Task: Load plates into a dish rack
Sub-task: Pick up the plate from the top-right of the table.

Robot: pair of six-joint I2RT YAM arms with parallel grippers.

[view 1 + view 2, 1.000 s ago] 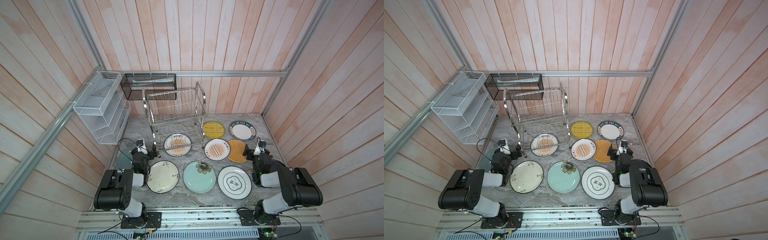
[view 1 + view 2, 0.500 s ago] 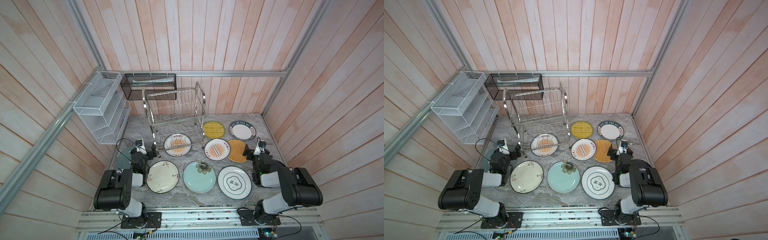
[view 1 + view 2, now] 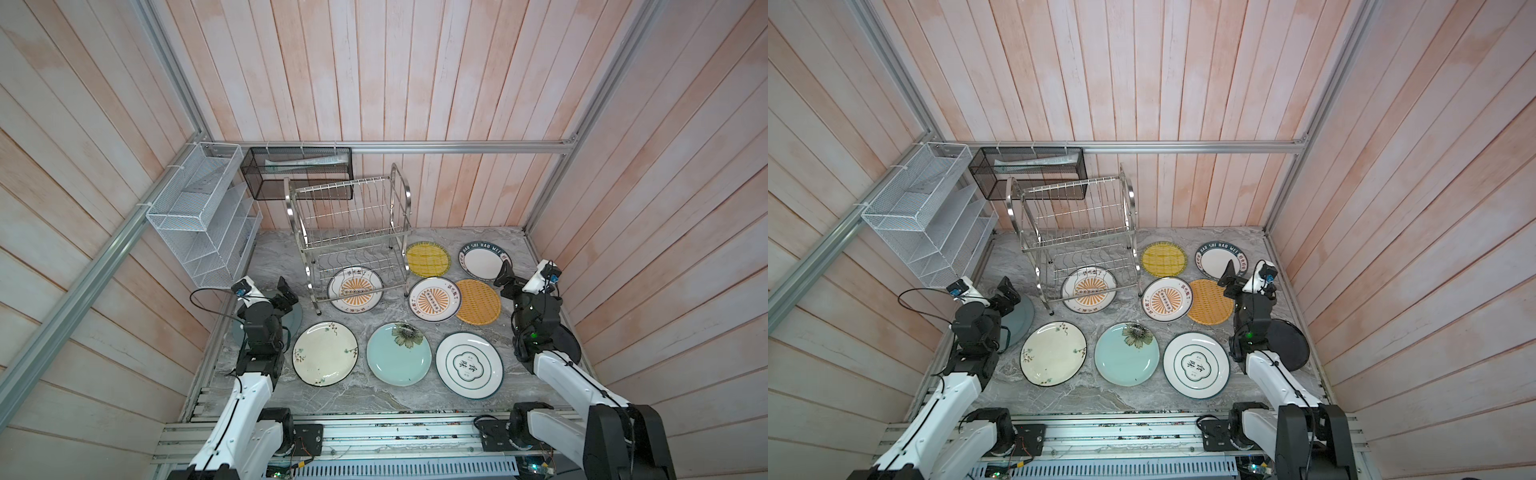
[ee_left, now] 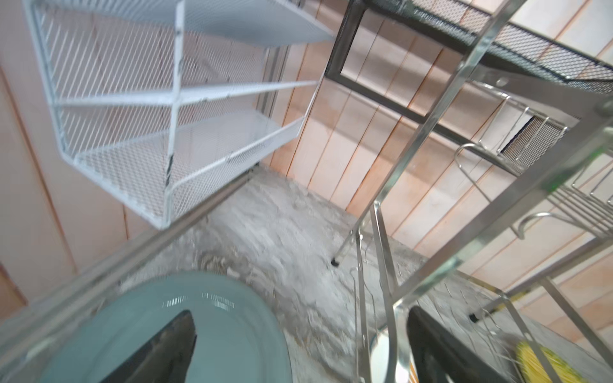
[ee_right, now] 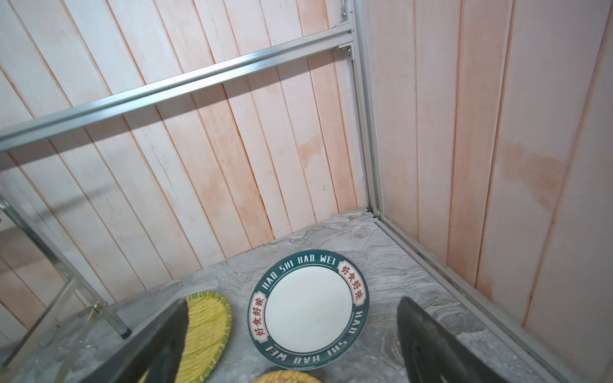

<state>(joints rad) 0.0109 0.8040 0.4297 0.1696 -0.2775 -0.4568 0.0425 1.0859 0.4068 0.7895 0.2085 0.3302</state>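
Whitewashed plank walls (image 3: 415, 104) enclose a grey marbled bench (image 3: 353, 399).

Both top views give the whole layout. A two-tier rack (image 3: 353, 216) of shiny steel wire with curved tube ends stands at the back. A white mesh shelf (image 3: 199, 216) and a black mesh box (image 3: 299, 170) hang on the walls near it. Ten round plates (image 3: 399, 353) lie flat on the bench, and one sunburst plate (image 3: 355, 289) sits partly beneath the rack's lower tier. The black plate (image 3: 1287, 345), half covered by the right arm (image 3: 1266, 374), shows best in a top view.

Only the blurred left wrist view shows the glossy grey plate (image 4: 232, 331) up close. It lies under one finger of the left tool (image 4: 300, 311), with the rack's tube frame just beside the other finger.

Only the right wrist view makes the lettered plate (image 5: 308, 311) readable: white centre, dark green rim. It lies below the gap of the right tool (image 5: 292, 301), beside the yellow woven plate (image 5: 205, 331).

Both tools are spread wide and hold nothing. The left is near the rack, the right well apart from it.
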